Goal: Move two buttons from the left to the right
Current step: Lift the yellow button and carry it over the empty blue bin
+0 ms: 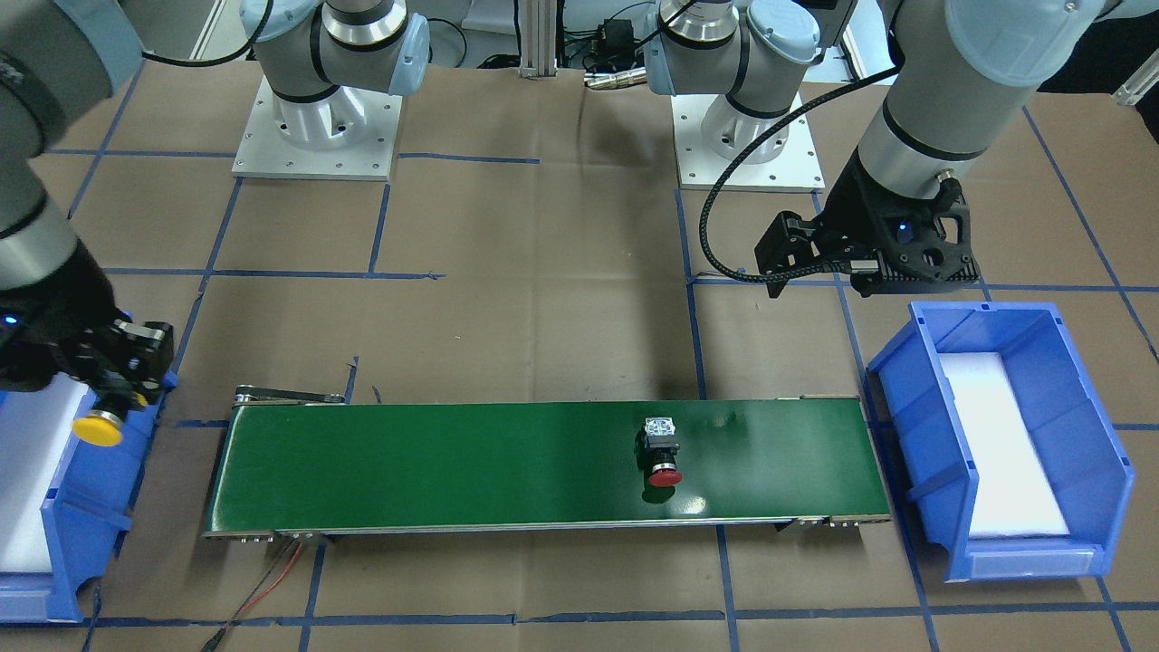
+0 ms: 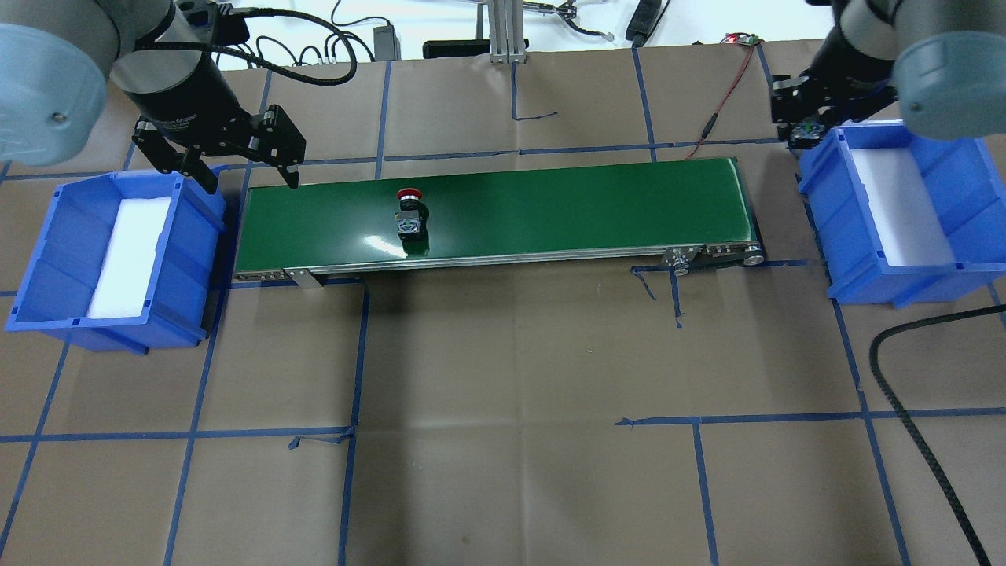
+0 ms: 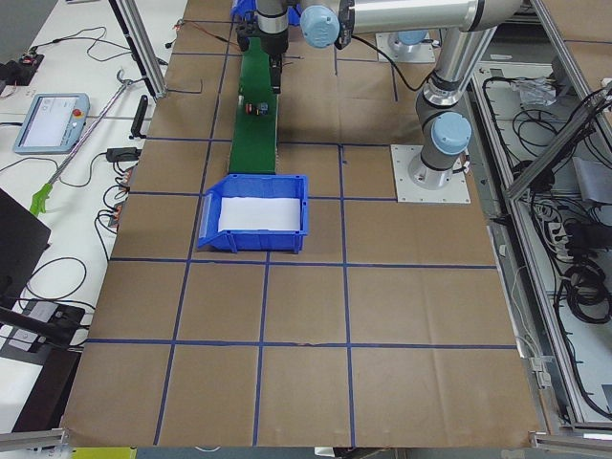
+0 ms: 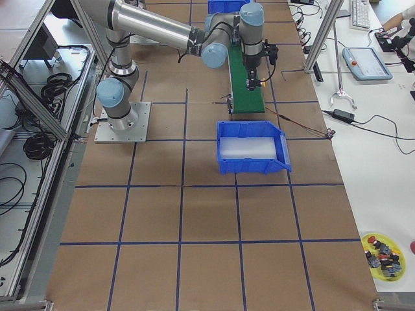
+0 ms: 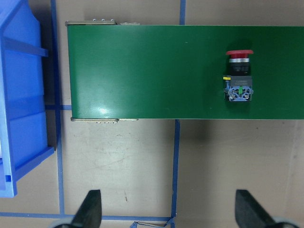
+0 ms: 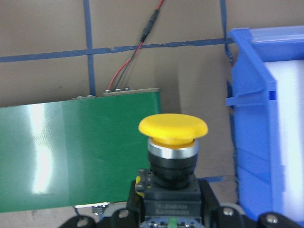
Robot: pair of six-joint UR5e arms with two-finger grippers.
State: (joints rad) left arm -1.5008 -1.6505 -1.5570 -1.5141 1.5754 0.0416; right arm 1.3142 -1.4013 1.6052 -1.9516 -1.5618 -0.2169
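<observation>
REMOTE DESK: The right gripper [image 1: 116, 382] is clenched on the blocky black-and-grey body of the yellow mushroom-capped push-button switch [image 6: 173, 142]. I hold it cap-forward at the near corner of the right-hand blue plastic bin [image 2: 974, 169]. From the wrist view it looks to be just beside the rim rather than over the white foam liner. I judge that a short move sideways is needed before letting go.

The red-capped push-button switch [image 2: 410, 212] lies on its side on the green conveyor belt [image 2: 566, 204], closer to the left end than the right. Nothing touches it. As I read it, the belt is the bridge between the two arms: laid there, the switch can ride toward the right arm's reach.

The left gripper [image 2: 250, 179] hangs released, jaws spread wide and empty. It sits over the brown paper-covered table [image 2: 503, 377] by the belt's left end, beside the left-hand blue plastic bin [image 2: 47, 259]. That bin shows only its white liner, which suggests both switches are out of it.

The count is two switches in play, one gripped and one on the belt. There are also two blue bins, two arms and one conveyor.
</observation>
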